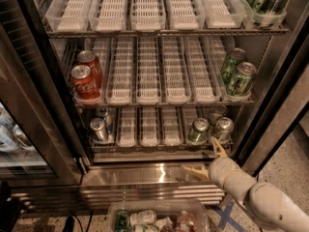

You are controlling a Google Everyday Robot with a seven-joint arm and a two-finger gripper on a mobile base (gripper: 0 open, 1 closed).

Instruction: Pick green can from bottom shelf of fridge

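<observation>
Your gripper point(199, 154) hangs wide open over the sill point(140, 175), off the shelf's point(159, 147) front right corner. The green can point(198, 131) stands at that front edge beside a grey can point(223, 128). A can behind them is half hidden.

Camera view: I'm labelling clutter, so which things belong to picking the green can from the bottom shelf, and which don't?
Job: green can; bottom shelf; fridge; gripper, open, just outside the shelf's right end.
Bystanders: red cans; pale green cans; greyer silver can beside the green one; floor bin.
</observation>
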